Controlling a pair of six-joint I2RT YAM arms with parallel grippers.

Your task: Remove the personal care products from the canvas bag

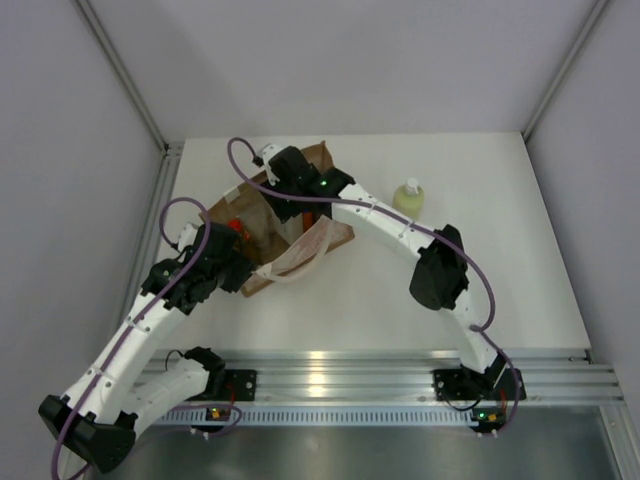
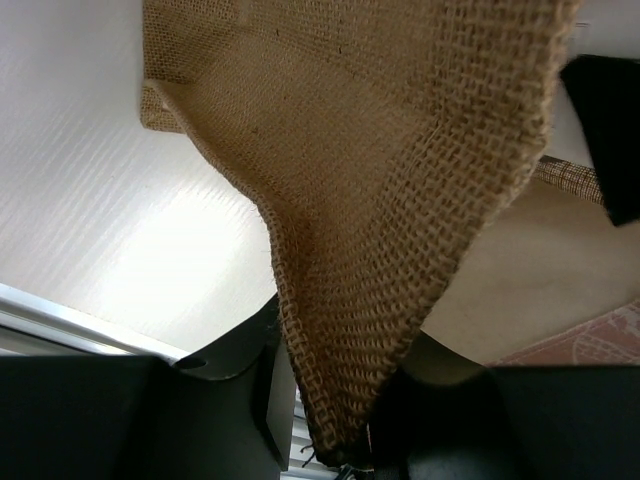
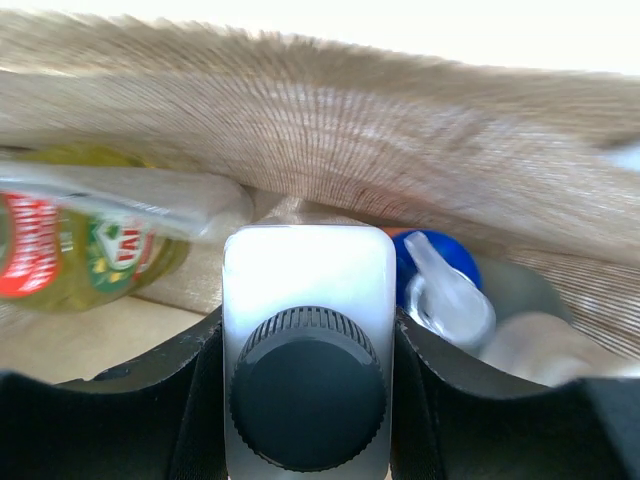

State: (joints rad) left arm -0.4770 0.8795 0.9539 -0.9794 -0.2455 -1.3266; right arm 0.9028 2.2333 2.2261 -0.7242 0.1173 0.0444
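Currently held: white bottle (image 3: pixel 308 290), likely light, slick; body clamped by right fingers (image 3: pixel 190 400).
Canvas bag (image 2: pixel 380 200): limp edge pinched by left fingers (image 2: pixel 235 375).

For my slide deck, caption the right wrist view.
Right gripper clamps a black-capped white bottle inside the canvas bag, beside a yellow bottle.

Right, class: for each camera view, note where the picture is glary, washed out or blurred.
Top external: sharp overall, with glare on the metal rail. Left wrist: a bright washed patch on the table; the weave of the canvas bag is crisp. Right wrist: the top strip is blown out, the yellow bottle and bag cloth are blurred, the white bottle is clearer.
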